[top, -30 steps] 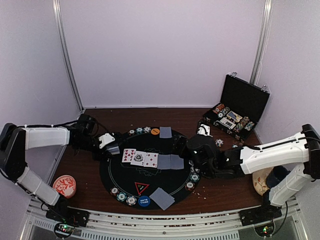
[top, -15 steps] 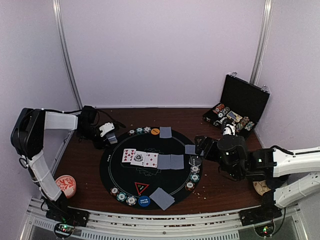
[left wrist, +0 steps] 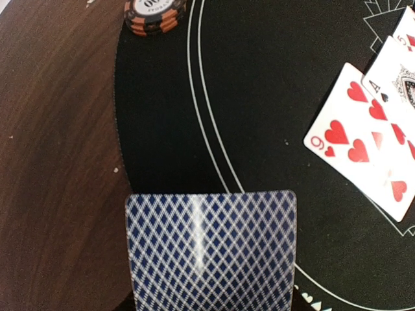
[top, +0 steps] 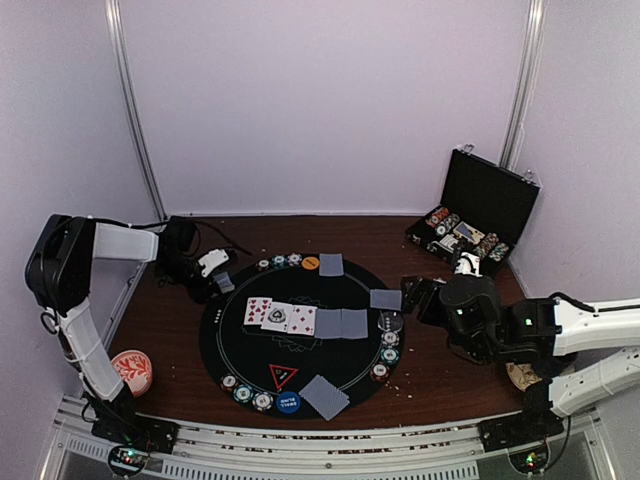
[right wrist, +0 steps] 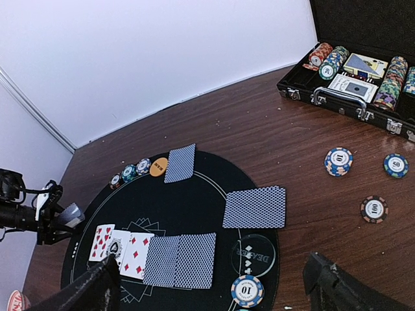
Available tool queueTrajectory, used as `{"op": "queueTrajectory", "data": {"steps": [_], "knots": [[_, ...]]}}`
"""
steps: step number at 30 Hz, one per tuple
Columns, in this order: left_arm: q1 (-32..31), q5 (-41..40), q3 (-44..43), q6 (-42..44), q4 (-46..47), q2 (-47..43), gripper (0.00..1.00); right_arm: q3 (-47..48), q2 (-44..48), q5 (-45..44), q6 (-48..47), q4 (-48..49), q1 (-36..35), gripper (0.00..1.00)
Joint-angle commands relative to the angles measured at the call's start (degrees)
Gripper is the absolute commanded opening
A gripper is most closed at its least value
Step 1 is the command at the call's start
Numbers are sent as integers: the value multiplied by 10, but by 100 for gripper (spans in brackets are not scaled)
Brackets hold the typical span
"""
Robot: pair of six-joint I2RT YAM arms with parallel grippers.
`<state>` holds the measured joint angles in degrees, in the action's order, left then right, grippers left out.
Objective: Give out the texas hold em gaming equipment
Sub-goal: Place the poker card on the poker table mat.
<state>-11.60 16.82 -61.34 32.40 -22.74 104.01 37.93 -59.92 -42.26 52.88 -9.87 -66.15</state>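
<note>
A round black mat (top: 300, 345) carries face-up cards (top: 280, 316) and two face-down cards (top: 342, 323) in its middle. More face-down cards lie at its far edge (top: 331, 264), right edge (top: 386, 299) and near edge (top: 324, 396). Poker chips (top: 279, 261) and an orange button (top: 310, 263) line the rim, with a blue button (top: 288, 402) and a red triangle (top: 284, 377) near the front. My left gripper (top: 218, 275) hovers over the mat's left edge, shut on a blue-backed card (left wrist: 211, 249); its fingers are hidden. My right gripper (right wrist: 213, 269) stands open and empty, right of the mat.
An open black case (top: 470, 225) with chips and decks stands at the back right. Three loose chips (right wrist: 338, 161) lie on the wood in front of it. A red-and-white dish (top: 131, 371) sits at the near left. An orange-black chip stack (left wrist: 154, 14) sits by the mat's left rim.
My right arm has drawn back to the right, leaving a face-down card at the mat's right edge. My left arm has pulled back with its card still held.
</note>
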Motion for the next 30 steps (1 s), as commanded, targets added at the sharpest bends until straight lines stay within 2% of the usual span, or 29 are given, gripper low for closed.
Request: {"op": "queueTrajectory", "data": {"steps": [1,9,12,19,30], "knots": [[4,3,13,-13,10,19,27,0,-5,-20,-6,-20,-3,100],[4,2,30,-4,15,14,72,20,-28,-24,-16,-23,-2,100],[4,3,33,-4,14,14,96,34,-40,-22,-20,-30,-1,100],[4,13,37,-5,4,0,98,67,-53,-22,-30,-62,-1,100],[5,10,46,-22,-42,-105,98,80,-5,-25,-42,-92,14,100]]}}
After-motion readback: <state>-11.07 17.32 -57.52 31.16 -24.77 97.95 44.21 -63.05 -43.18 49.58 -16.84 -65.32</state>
